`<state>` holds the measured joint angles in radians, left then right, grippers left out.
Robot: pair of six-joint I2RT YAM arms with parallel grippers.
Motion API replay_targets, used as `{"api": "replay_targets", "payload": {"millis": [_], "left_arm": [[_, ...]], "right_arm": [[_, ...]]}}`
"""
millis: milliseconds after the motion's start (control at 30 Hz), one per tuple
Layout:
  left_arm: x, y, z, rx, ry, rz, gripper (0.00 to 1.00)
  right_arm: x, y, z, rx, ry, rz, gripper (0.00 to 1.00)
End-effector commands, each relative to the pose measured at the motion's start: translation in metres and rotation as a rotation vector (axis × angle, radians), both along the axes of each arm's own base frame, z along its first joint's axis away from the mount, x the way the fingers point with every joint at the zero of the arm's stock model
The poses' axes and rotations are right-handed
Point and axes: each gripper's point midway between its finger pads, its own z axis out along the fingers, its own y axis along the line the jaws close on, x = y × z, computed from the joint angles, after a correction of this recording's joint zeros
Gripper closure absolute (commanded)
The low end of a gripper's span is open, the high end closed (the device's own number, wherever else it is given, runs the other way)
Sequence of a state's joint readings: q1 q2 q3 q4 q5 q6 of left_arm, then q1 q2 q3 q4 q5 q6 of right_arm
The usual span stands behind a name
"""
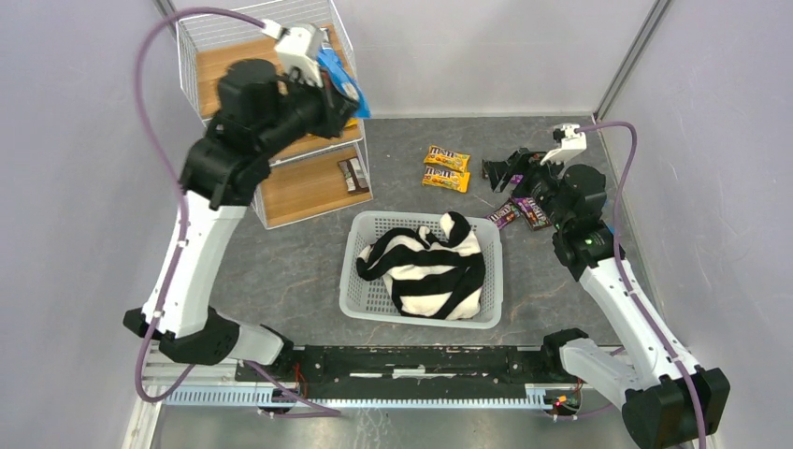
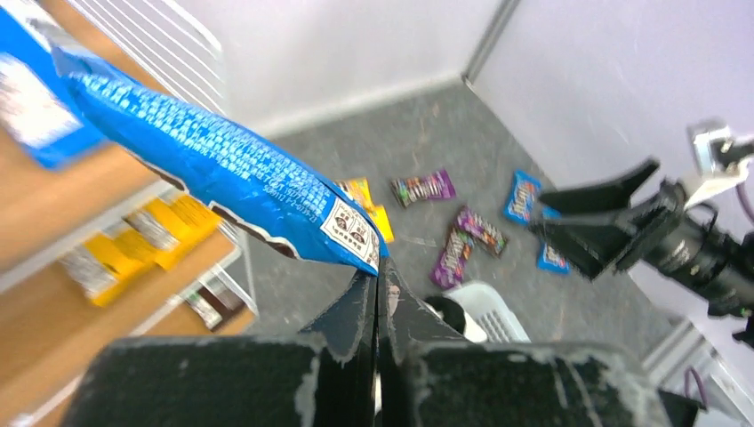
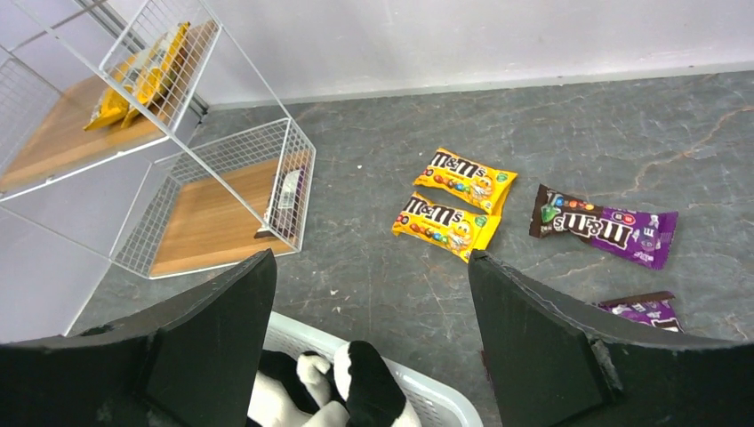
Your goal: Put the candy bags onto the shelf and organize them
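My left gripper [image 1: 329,89] [image 2: 377,276] is shut on the corner of a blue candy bag [image 1: 344,84] [image 2: 222,169], which it holds up beside the top of the shelf [image 1: 309,192] [image 2: 36,222]. Yellow bags [image 2: 142,240] lie on the middle board and a dark bag [image 1: 353,174] on the lowest. Two yellow bags [image 1: 447,157] [image 3: 445,222] and purple bags [image 1: 533,213] [image 3: 605,227] lie on the floor. My right gripper [image 1: 500,171] [image 3: 372,258] hangs open and empty above the purple bags.
A white lattice basket [image 1: 360,281] with a black-and-white striped cloth [image 1: 430,267] sits in the middle, in front of the arms. Two more blue bags [image 2: 523,196] lie on the floor near the right arm. Grey walls enclose the table on three sides.
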<state>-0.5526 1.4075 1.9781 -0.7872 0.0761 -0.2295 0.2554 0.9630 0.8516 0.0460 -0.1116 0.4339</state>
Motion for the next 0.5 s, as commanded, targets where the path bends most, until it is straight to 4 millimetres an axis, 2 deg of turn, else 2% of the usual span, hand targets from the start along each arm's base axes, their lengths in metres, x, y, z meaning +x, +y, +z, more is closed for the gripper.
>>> {"api": "replay_targets", "payload": {"millis": [0, 100, 167, 200, 267, 300, 400, 467], "left_arm": [[0.008, 0.034, 0.047, 0.039, -0.151, 0.007, 0.98], [0.018, 0.052, 0.073, -0.004, -0.221, 0.039, 0.98], [0.027, 0.064, 0.082, -0.028, -0.253, 0.065, 0.98], [0.035, 0.077, 0.085, -0.04, -0.257, 0.086, 0.98], [0.047, 0.095, 0.087, -0.087, -0.244, 0.082, 0.98], [0.054, 0.105, 0.086, -0.117, -0.231, 0.08, 0.98], [0.067, 0.118, 0.08, -0.234, -0.163, 0.018, 0.98], [0.073, 0.119, 0.075, -0.284, -0.131, -0.025, 0.98]], "right_arm": [[0.002, -0.003, 0.013, -0.03, -0.036, -0.014, 0.14], [0.001, -0.005, 0.014, -0.042, -0.037, -0.021, 0.14], [0.001, -0.006, 0.015, -0.053, -0.037, -0.021, 0.14], [0.001, -0.007, 0.014, -0.061, -0.033, -0.025, 0.14], [0.001, -0.009, 0.017, -0.076, -0.046, -0.034, 0.14], [-0.001, -0.011, 0.011, -0.088, -0.023, -0.037, 0.14], [-0.002, -0.015, 0.007, -0.104, -0.017, -0.054, 0.14], [-0.003, -0.016, 0.006, -0.108, -0.016, -0.058, 0.14]]}}
